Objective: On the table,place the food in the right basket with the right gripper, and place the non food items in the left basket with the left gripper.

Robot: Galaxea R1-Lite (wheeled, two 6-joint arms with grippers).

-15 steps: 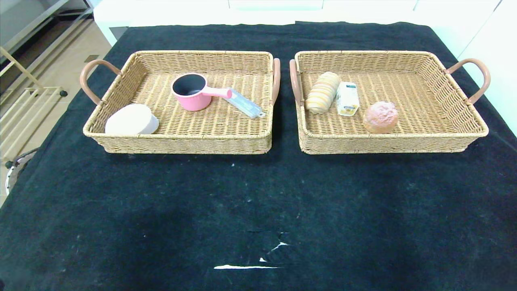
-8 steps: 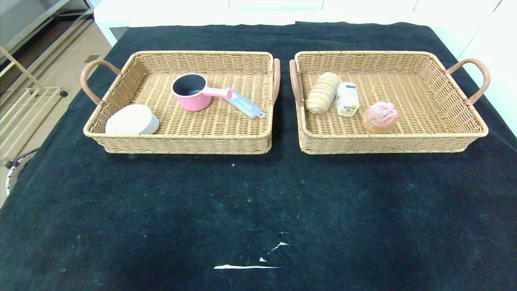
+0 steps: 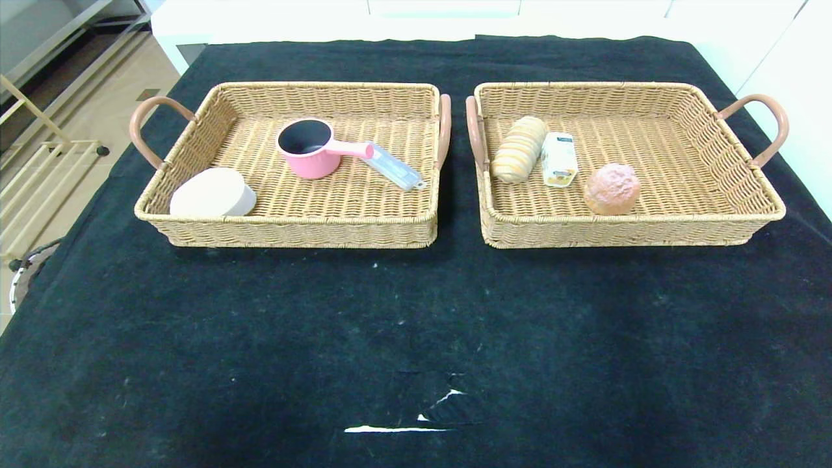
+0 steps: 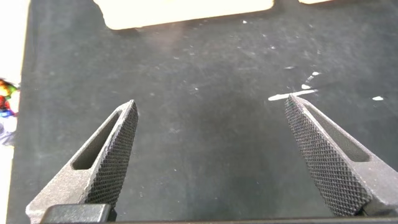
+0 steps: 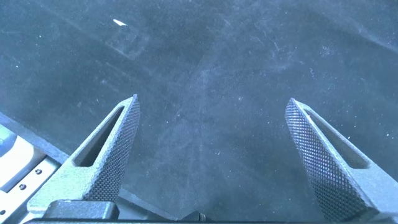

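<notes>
Bright, even overhead light; soft shadows under both baskets (image 3: 292, 231); white surroundings wash out; wrist views slightly hazy.

Perhaps a lab: black-draped table (image 3: 416, 325), white cabinets (image 3: 455, 13), metal rack (image 3: 39, 162).

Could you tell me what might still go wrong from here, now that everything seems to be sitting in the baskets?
1. The white bowl sits tight in the near corner of the left basket, so a nudge to that basket could tip it out.
2. The pink pot has its handle over the grey box; moving either may drag the other.
3. Both pincers hang open over the black cloth, which is torn and could snag them.
</notes>
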